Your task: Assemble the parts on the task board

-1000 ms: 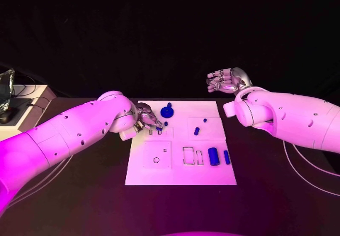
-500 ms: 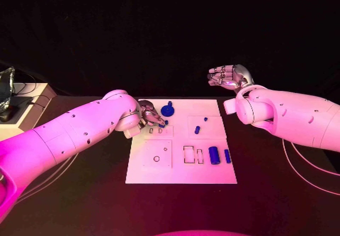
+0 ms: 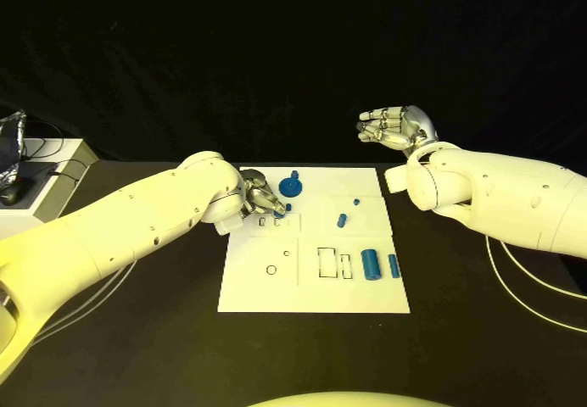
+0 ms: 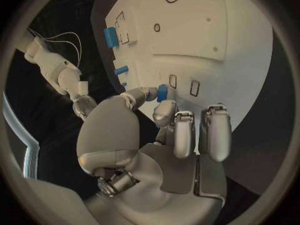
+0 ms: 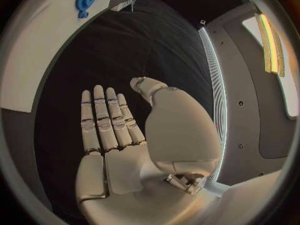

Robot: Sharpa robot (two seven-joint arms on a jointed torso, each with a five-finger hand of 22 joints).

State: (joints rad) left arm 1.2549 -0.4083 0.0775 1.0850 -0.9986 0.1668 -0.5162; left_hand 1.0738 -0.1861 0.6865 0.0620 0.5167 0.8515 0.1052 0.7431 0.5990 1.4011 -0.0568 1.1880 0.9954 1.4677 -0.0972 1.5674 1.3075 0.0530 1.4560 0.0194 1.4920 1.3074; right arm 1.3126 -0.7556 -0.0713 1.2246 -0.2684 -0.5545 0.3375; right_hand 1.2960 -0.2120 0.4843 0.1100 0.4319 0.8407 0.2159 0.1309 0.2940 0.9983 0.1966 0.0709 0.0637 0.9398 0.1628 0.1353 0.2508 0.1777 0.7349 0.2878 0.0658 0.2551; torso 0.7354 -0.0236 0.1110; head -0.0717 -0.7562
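Note:
The white task board [image 3: 312, 284] lies mid-table. My left hand [image 3: 260, 199] hovers over its far left part, just above two small rectangular slots [image 4: 195, 88]. A small blue part [image 4: 162, 92] is pinched between its thumb and a finger. A blue gear [image 3: 290, 185] stands just beyond that hand. Two small blue pieces [image 3: 341, 221] lie in the board's far right area. A blue cylinder [image 3: 371, 265] and a blue bar [image 3: 393, 265] lie near the right edge. My right hand [image 3: 394, 129] is raised beyond the board's far right corner, its fingers [image 5: 103, 120] straight and holding nothing.
A pale box with cables [image 3: 49, 182] sits at the table's far left. White cables [image 3: 526, 280] hang along my right arm. Empty outlined slots [image 3: 326, 264] and a round hole [image 3: 271, 270] mark the board's near half.
My right hand has risen a little. The left hand has barely moved and still pinches the small blue part over the slots.

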